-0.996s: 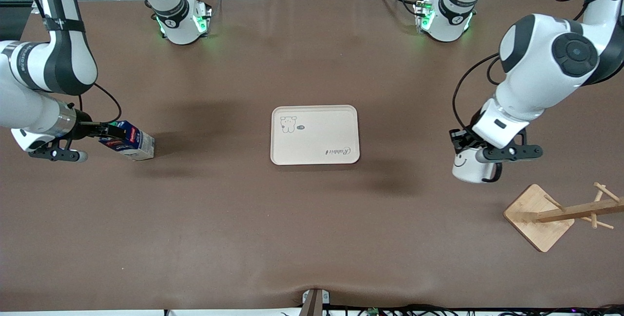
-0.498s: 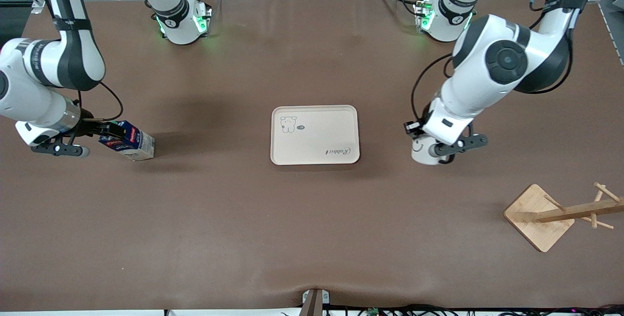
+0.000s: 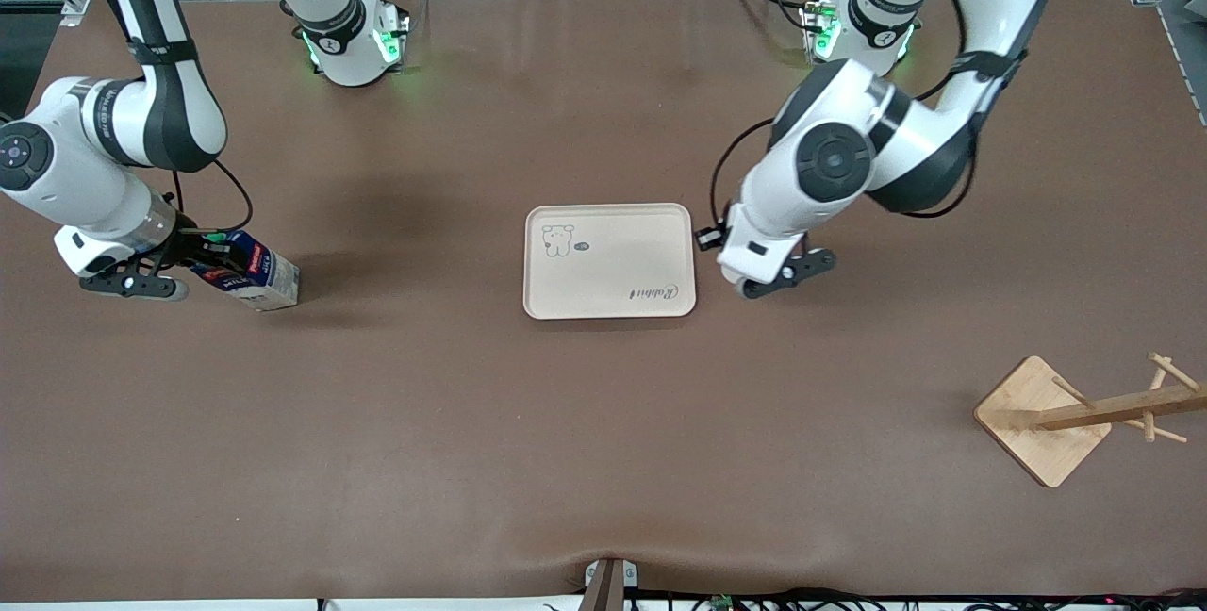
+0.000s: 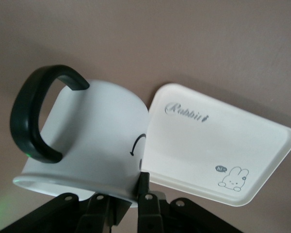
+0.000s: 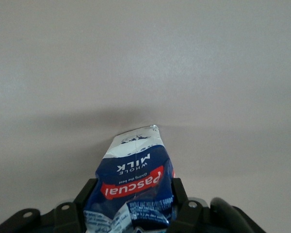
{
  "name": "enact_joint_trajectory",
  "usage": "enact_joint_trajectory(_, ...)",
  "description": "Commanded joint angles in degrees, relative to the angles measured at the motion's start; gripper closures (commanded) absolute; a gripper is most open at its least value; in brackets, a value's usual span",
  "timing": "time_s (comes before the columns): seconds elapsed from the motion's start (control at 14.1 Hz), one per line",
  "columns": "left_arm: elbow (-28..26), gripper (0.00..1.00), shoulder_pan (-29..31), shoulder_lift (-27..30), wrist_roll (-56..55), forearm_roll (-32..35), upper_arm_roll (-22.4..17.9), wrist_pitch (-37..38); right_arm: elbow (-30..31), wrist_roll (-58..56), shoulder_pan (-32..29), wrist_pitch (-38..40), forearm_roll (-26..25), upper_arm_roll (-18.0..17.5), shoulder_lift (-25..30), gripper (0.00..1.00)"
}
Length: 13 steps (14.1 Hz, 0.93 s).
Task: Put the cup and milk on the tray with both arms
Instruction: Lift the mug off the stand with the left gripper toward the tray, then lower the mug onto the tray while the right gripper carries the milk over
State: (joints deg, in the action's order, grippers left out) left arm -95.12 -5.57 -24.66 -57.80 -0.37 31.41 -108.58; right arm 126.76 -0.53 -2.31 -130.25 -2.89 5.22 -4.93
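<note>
My left gripper point(image 4: 123, 204) is shut on the rim of the cup point(image 4: 94, 141), a white mug with a black handle, held tilted in the air. In the front view the left gripper point(image 3: 709, 239) is just off the tray's point(image 3: 610, 260) edge toward the left arm's end, and the wrist hides the cup. The cream tray also shows in the left wrist view point(image 4: 223, 145), close beside the cup. My right gripper point(image 3: 209, 257) is closing on the milk point(image 3: 250, 273), a dark-blue carton, tilted at the right arm's end. The milk point(image 5: 136, 177) fills the right gripper point(image 5: 132, 206).
A wooden stand point(image 3: 1042, 418) with pegs lies near the front camera at the left arm's end. The green-lit arm bases point(image 3: 354, 41) stand along the table's back edge. Bare brown table lies between the milk and the tray.
My left gripper has carried the cup from beside the wooden stand toward the tray, up to its edge. My right arm has shifted slightly; the milk stays in place, not yet gripped.
</note>
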Motion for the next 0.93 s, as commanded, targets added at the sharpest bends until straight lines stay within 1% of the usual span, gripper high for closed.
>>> enact_joint_trajectory(0.0, 2.39, 1.00, -2.33, -4.33, -4.14, -3.14, -0.03, 1.45, -0.89, 0.80, -0.59, 4.11, -1.06, -0.47, 2.47, 1.00)
enact_joint_trajectory(0.07, 3.35, 1.00, -3.47, -5.56, -5.64, -3.50, -0.04, 1.10, -3.25, 0.80, -0.59, 7.08, -1.06, -0.47, 2.39, 1.00)
enact_joint_trajectory(0.14, 5.45, 1.00, -4.35, -7.06, -7.31, -3.76, 0.05, 1.09, -5.80, 0.89, -0.50, 11.12, -1.06, -0.47, 2.39, 1.00)
enact_joint_trajectory(0.21, 7.12, 1.00, -4.71, -8.64, -9.06, -4.55, 0.05, 1.09, -7.74, 1.32, -0.33, 13.33, -1.06, -0.56, 2.47, 1.00)
enact_joint_trajectory(0.28, 8.44, 1.00, -4.71, -10.31, -9.95, -5.95, 0.05, 1.09, -9.93, 1.76, -0.15, 14.92, -1.06, -0.64, 2.56, 1.00)
enact_joint_trajectory(0.43, 11.52, 1.00, -4.80, -14.26, -10.14, -9.11, 0.05, 1.09, -14.24, 5.26, 0.11, 21.06, -1.15, -0.82, 2.39, 1.00)
enact_joint_trajectory(0.5, 12.23, 1.00, -4.89, -15.67, -10.22, -11.30, -0.03, 1.01, -16.09, 6.24, 0.72, 24.31, -1.15, -1.26, 2.39, 1.00)
enact_joint_trajectory(0.71, 12.24, 1.00, -4.71, -18.40, -10.23, -15.70, -0.30, -3.38, -21.71, 9.14, 4.15, 33.72, -1.94, -1.53, 2.12, 1.00)
enact_joint_trajectory(0.85, 12.24, 1.00, -3.84, -20.25, -9.44, -18.43, -0.65, -4.62, -25.76, 9.41, 4.68, 38.91, -1.94, -1.52, 1.60, 1.00)
